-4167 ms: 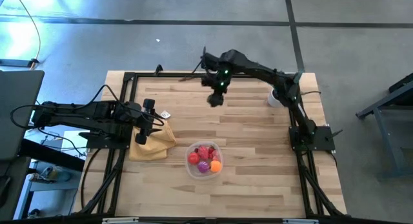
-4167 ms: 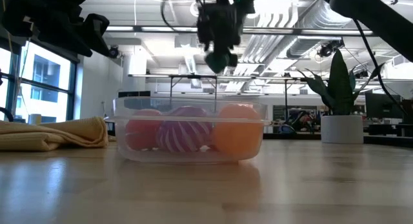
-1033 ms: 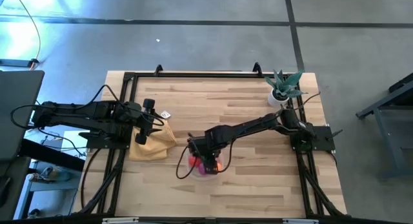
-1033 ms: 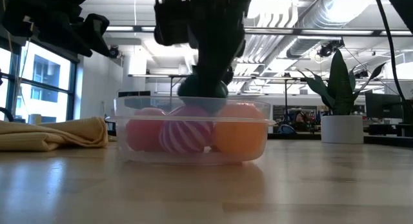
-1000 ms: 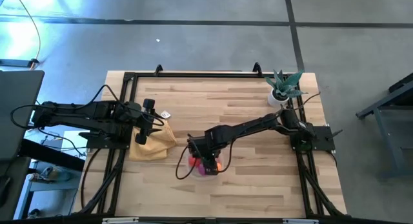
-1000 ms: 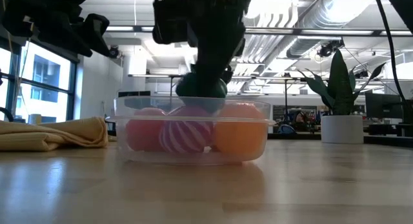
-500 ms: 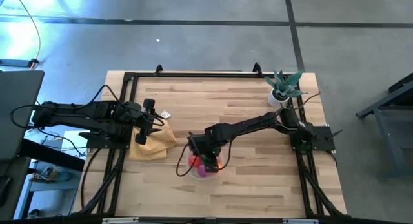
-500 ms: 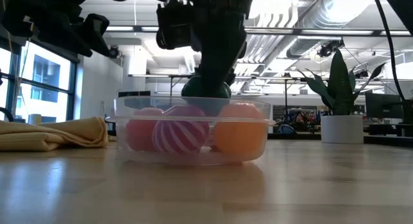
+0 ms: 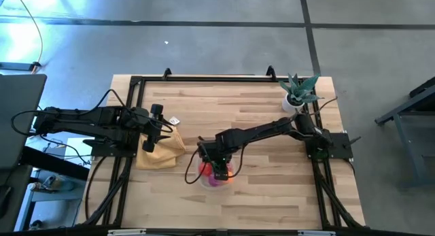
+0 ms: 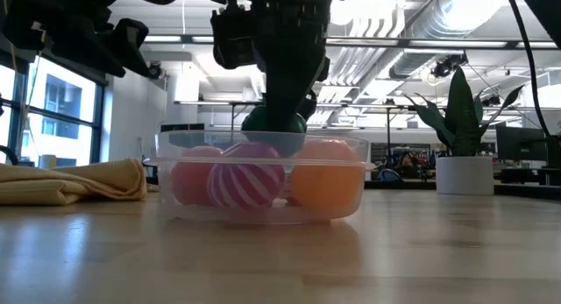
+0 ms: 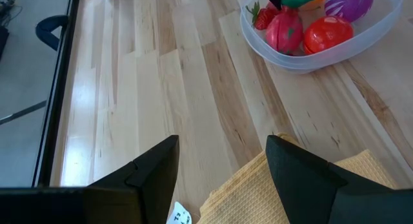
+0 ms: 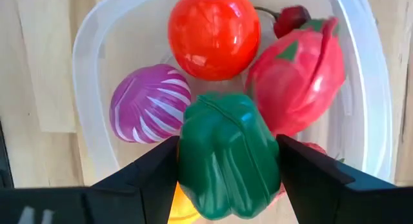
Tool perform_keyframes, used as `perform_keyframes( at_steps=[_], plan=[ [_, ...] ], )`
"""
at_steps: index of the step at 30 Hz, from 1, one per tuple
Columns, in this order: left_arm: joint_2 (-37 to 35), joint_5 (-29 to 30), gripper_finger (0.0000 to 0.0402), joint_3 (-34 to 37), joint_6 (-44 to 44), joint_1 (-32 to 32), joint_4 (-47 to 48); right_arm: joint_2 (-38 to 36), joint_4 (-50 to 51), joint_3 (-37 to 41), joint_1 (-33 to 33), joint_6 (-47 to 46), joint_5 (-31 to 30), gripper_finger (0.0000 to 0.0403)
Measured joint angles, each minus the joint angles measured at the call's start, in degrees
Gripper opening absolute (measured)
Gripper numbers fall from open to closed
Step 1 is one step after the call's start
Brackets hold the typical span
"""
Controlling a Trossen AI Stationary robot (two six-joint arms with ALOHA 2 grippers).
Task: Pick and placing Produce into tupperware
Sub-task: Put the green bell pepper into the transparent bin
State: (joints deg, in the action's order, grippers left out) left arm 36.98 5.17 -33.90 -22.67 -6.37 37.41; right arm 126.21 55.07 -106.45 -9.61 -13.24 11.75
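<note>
Right hand (image 12: 227,161) grips the green pepper (image 12: 227,156) just above the tub (image 9: 202,179) at the desk's 6 o'clock, centred to drop among the other items. Left hand (image 11: 219,162) waits, released, at 9 o'clock.

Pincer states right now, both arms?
Left pincer: open, empty, over the yellow cloth.
Right pincer: closed on the green pepper, over the tupperware.
</note>
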Motion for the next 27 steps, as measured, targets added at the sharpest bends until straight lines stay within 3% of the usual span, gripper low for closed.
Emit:
perform_keyframes(
  at_steps=[27],
  plan=[
    [0.01,0.0,0.0221,-0.01,0.0,0.0,0.0,0.0,1.49,0.0,-0.07,-0.89,-1.6,0.023]
  ],
)
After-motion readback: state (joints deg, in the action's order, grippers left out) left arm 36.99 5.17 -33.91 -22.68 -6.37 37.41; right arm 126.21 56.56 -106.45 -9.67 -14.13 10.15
